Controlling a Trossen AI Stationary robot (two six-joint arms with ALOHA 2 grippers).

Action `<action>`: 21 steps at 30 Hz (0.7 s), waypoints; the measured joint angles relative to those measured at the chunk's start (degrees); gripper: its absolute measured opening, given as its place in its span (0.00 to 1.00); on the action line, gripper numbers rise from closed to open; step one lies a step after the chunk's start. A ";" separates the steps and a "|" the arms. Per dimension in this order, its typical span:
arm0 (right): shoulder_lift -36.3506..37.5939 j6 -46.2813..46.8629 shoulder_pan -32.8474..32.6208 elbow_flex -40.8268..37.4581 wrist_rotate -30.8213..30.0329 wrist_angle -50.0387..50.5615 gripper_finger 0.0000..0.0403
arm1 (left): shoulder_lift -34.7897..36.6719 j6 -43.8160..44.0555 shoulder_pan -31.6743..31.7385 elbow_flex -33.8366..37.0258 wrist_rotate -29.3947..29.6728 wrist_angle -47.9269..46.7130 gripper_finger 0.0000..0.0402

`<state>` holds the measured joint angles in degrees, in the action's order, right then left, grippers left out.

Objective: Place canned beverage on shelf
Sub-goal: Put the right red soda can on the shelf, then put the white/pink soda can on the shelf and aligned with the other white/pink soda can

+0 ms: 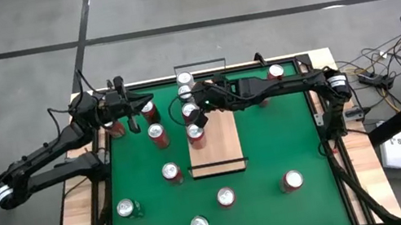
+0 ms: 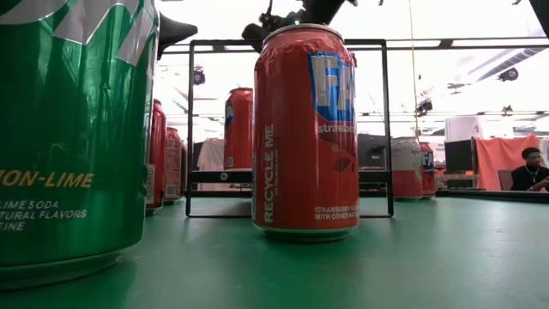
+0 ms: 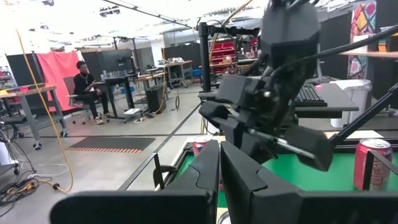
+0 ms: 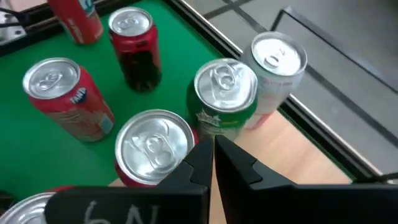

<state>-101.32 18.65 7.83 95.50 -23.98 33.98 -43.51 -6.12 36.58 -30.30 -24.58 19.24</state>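
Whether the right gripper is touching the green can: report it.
Cannot tell. In the right wrist view the shut right gripper overlaps the green can; neither gap nor contact shows plainly.

A pale wood-grain shelf [image 1: 221,146] with thin black end rails lies flat on the green mat [image 1: 288,138]. Four upright cans [image 1: 192,113] line its far left edge, silver tops up; its near half is bare.

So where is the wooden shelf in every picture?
High view: shelf in the mat's middle.
Low view: its black rail stands behind the red can.
Left wrist view: cannot make it out.
Right wrist view: pale wood under the cans.
Shared landmark: green mat.
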 joint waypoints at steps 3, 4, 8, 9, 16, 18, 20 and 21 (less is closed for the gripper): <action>0.02 -1.38 -0.67 1.19 0.75 0.12 0.02 | 0.00 -0.02 -0.02 0.00 0.00 0.01 0.00; 0.15 -1.73 -0.73 1.55 1.29 0.29 0.02 | 0.00 0.01 0.00 0.00 0.00 0.01 0.00; 0.31 -2.05 -1.12 3.61 3.97 0.98 0.02 | 0.00 0.01 -0.01 0.00 -0.02 -0.02 0.00; 0.33 -2.09 -1.22 4.23 4.56 1.62 0.02 | 0.00 -0.01 0.00 0.00 -0.02 0.01 0.00; 0.37 -1.71 -1.35 8.93 7.93 8.40 0.02 | -0.02 -0.02 -0.01 0.00 0.00 0.01 0.00; 0.37 -1.70 -1.35 10.50 7.93 10.64 0.02 | -0.02 -0.01 -0.01 0.00 -0.02 -0.01 0.00; 0.37 -1.70 -1.32 12.17 7.93 12.84 0.02 | -0.02 -0.01 -0.01 0.00 -0.01 0.01 0.00; 0.38 -1.70 -1.32 12.93 7.93 13.61 0.02 | -0.02 -0.01 -0.01 0.00 0.00 0.00 0.00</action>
<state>-100.93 16.94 6.50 108.42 -16.05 47.60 -43.53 -6.12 36.57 -30.30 -24.58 19.24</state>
